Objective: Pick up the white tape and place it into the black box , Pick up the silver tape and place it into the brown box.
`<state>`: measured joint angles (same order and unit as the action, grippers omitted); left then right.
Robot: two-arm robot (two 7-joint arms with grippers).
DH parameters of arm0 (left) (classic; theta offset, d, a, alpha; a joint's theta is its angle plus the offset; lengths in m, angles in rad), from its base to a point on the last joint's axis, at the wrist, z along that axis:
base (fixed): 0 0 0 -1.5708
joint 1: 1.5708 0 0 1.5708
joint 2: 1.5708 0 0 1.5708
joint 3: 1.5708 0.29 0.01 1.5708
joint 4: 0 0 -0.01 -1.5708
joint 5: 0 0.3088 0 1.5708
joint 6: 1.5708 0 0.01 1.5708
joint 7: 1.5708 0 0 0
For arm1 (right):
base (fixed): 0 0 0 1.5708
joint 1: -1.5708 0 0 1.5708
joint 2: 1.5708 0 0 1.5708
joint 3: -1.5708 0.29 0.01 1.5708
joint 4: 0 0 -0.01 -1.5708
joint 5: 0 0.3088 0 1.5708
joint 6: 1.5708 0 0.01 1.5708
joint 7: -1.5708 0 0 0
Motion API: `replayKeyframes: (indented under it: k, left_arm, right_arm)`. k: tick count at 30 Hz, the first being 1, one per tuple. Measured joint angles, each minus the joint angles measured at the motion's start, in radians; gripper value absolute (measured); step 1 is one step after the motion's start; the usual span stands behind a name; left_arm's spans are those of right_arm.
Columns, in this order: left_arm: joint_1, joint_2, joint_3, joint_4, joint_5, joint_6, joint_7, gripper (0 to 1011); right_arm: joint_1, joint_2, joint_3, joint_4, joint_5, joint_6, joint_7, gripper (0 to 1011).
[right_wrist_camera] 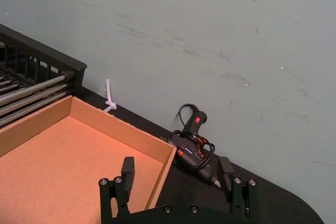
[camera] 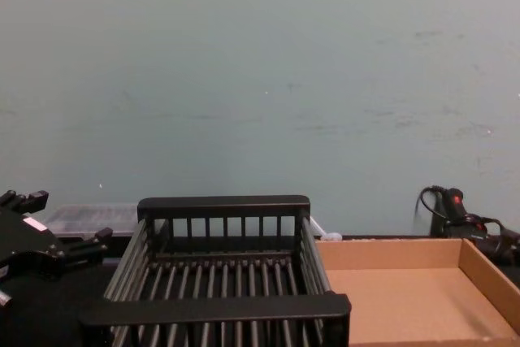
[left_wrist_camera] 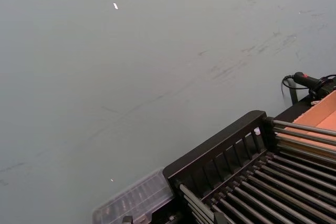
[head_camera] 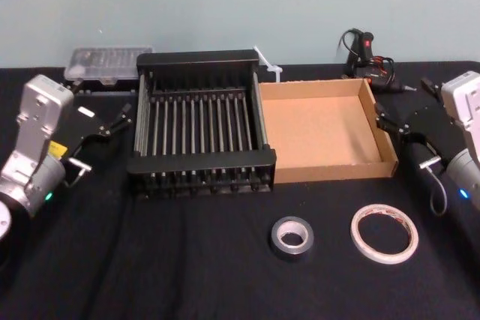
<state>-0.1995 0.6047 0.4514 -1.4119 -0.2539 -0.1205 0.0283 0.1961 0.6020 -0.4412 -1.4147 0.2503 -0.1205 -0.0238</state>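
White tape: flat on the desk, hole upward, no long axis, in front of the brown box. We judge the right gripper, jaws wide, nearer. Silver tape lies flat to its left. Left gripper, jaws apart, flanks the black box.
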Motion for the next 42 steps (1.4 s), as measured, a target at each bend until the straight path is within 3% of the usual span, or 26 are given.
replayKeyframes:
  k: [11,16,27,42]
  left_arm:
    - [0.0,0.0,0.0,0.0,0.0,0.0,0.0,1001]
    - [0.0,0.0,0.0,0.0,0.0,0.0,0.0,1001]
    - [0.0,0.0,0.0,0.0,0.0,0.0,0.0,1001]
    - [0.0,0.0,0.0,0.0,0.0,0.0,0.0,1001]
  right_arm:
    - [-0.057,0.035,0.058,-0.093,0.043,0.063,0.058,1002]
    - [-0.118,0.076,0.112,-0.174,0.097,0.114,0.096,1002]
    - [-0.238,0.142,0.196,-0.287,0.175,0.193,0.161,1002]
    - [-0.336,0.177,0.234,-0.326,0.21,0.27,0.254,1002]
